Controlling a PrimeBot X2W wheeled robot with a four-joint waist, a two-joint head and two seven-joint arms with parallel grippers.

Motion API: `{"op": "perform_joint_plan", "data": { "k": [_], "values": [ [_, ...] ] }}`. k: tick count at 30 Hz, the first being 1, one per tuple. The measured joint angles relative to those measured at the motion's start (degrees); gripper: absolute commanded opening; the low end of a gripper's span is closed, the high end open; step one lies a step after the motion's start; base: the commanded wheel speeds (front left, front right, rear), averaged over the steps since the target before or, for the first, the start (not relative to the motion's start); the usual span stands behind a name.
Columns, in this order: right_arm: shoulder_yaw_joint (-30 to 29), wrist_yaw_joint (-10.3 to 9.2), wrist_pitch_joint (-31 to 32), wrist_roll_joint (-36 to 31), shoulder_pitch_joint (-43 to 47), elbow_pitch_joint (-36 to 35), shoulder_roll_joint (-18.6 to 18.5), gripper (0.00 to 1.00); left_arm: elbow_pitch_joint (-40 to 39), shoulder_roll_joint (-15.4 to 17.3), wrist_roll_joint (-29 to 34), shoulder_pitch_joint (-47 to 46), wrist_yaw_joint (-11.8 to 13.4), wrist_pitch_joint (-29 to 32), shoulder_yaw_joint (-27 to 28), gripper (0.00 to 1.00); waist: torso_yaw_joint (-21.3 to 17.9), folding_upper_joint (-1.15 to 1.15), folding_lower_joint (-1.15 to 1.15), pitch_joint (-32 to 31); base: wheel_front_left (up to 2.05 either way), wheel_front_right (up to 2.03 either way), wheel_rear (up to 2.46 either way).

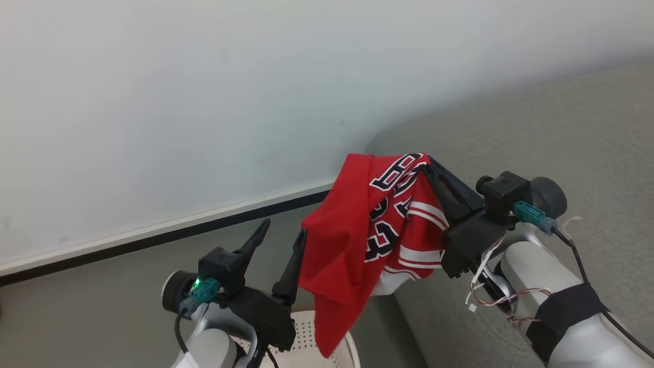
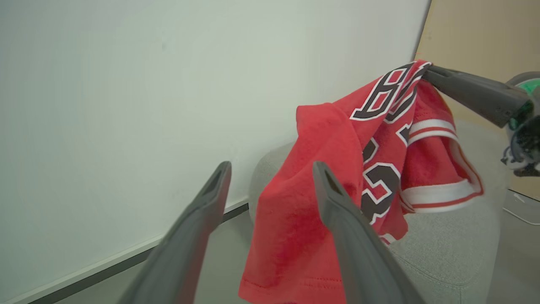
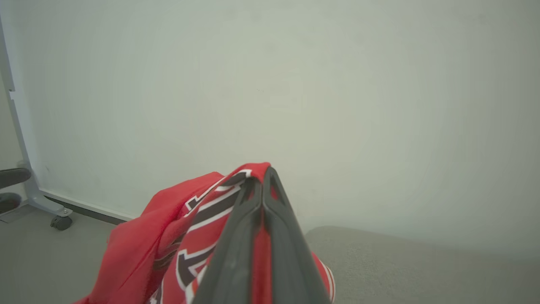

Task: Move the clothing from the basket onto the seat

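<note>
Clothing (image 1: 352, 240) is hanging in the air from the right claw (image 1: 426, 162), whose fingers are pinching together on its upper fold. The red fabric is dangling above the basket (image 1: 306, 332) and just beside the rounded end of the seat (image 1: 536, 143), while the left claw (image 1: 284, 227) is standing with fingers spread wide close by, gripping nothing. By the look of it the carry is under way, and the next move is calling for the right arm to swing rightward over the cushion and sink low enough for the fabric to settle before its fingers part.
</note>
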Motion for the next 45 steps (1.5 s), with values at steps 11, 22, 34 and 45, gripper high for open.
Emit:
{"op": "perform_joint_plan", "data": {
  "k": [11,22,34,45],
  "values": [
    [-0.4,-0.77,0.0,-1.4,2.0,-6.5,-3.7,0.00,-1.7,-0.7,0.9,3.3,0.3,-1.8,-1.7,1.00,-8.3,0.00,0.00,0.9,0.00,0.00,0.00],
    [-3.4,-1.70,0.0,-1.3,3.3,-9.7,-7.2,0.00,-3.5,-1.1,3.1,4.6,1.0,-2.7,-4.1,1.00,-15.3,0.00,0.00,3.7,0.00,0.00,0.00],
    [-10.5,-1.55,0.5,0.9,-11.4,-4.0,-9.4,0.00,-7.8,1.1,7.2,1.7,1.0,-1.6,-5.9,1.00,-13.9,0.01,0.01,12.2,0.00,0.00,0.00],
    [-17.9,-1.19,1.5,3.4,-25.6,4.4,-16.9,0.00,-14.6,3.9,10.9,-0.2,1.2,-0.1,-7.1,1.00,-7.3,0.01,0.01,19.7,0.00,0.00,0.00]
  ]
}}
